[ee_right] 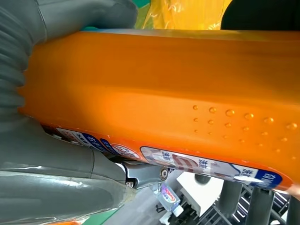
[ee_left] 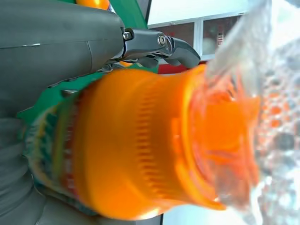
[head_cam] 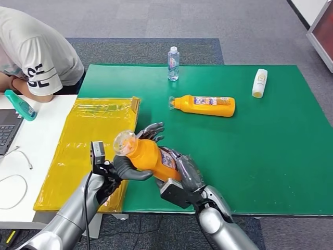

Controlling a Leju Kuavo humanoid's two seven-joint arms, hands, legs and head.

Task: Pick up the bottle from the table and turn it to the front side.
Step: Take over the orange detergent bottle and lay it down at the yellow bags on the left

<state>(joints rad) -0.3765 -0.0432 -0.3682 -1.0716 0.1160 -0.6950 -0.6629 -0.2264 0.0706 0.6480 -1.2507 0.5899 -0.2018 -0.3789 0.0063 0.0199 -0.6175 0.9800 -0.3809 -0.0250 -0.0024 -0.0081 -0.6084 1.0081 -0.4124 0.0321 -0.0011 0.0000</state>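
An orange bottle with a clear wrapped cap hangs tilted above the front edge of the green table, cap end toward the left. My left hand is open around it near the neck, thumb in front and fingers behind. My right hand holds its base end. In the left wrist view the bottle lies against my left hand, cap blurred. The right wrist view shows the bottle's plain orange side and label edge in my right hand.
A second orange bottle lies on the table's middle. A small water bottle stands at the far edge, and a white bottle lies far right. A yellow plastic bag lies left. A person leans over the white desk.
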